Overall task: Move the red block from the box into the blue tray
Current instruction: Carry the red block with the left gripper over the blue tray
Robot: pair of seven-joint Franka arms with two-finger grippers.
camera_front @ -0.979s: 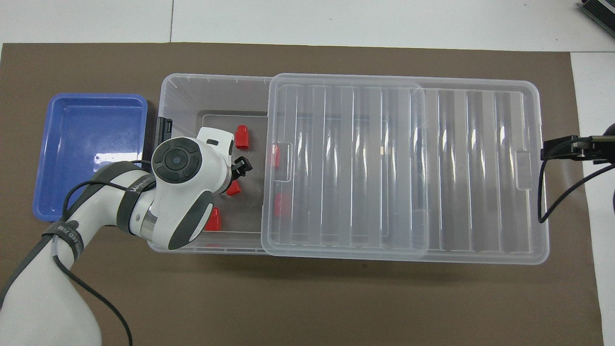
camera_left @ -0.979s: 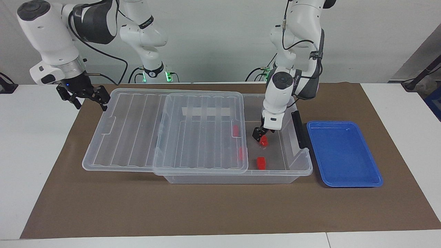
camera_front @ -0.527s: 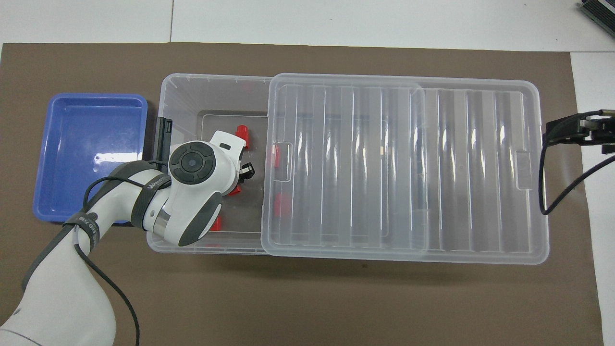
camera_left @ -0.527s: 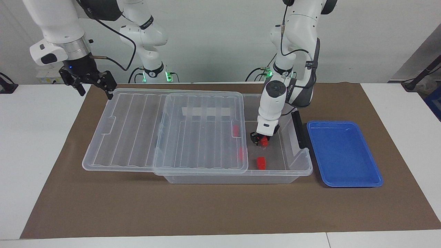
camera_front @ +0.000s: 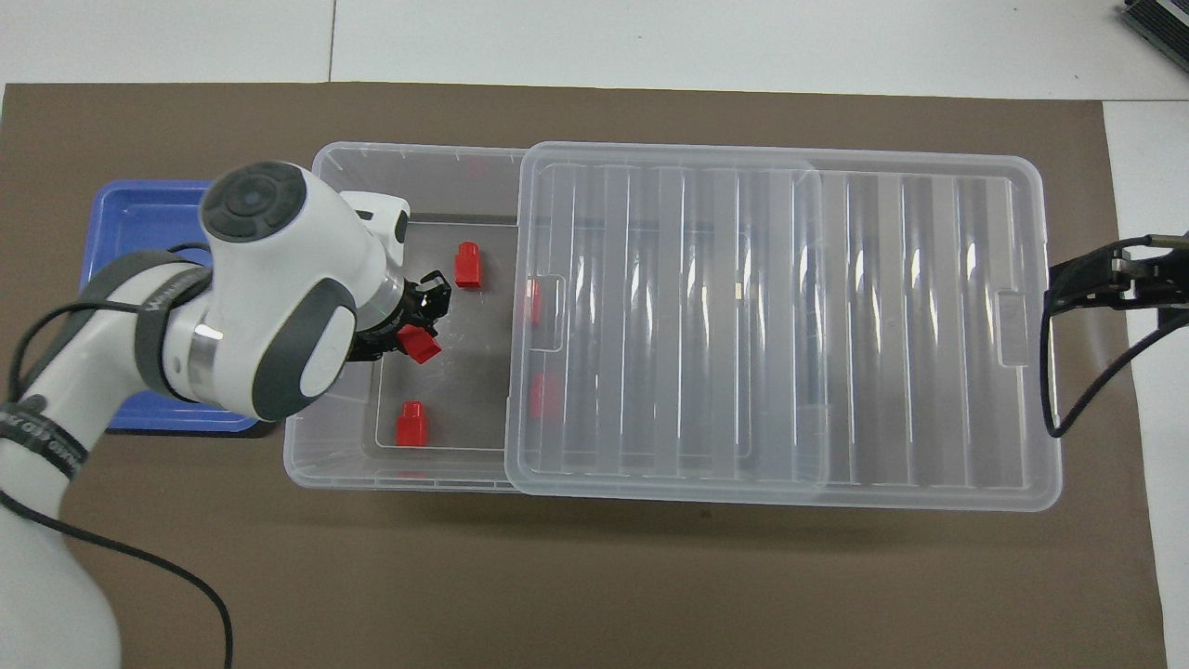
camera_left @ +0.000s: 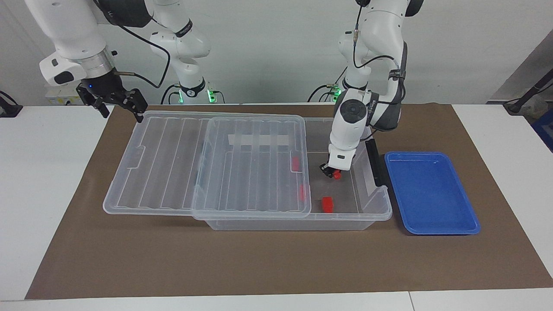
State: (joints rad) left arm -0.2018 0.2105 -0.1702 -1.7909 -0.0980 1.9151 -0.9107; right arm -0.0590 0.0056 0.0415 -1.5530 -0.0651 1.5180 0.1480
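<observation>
— Red plastic, facing view: where does the red block (camera_left: 335, 174) sit?

— Pinched in the left gripper (camera_left: 332, 172), fingers clenched on it, over the uncovered end of the box (camera_left: 375, 206) beside the blue tray (camera_left: 432, 192). Half a second ago the gripper was lower, at the box floor; now it is raised. The right gripper (camera_left: 116, 103), fingers spread, waits over the corner of the slid-aside lid (camera_left: 207, 164).

— And overhead?

— The red block (camera_front: 420, 344) is held tilted, its long axis slanting across the box, knob end toward the left gripper (camera_front: 416, 321). Two loose blocks (camera_front: 467, 266) (camera_front: 411, 425) stand on the floor, knobs pointing away from the robots. The arm has risen.
</observation>
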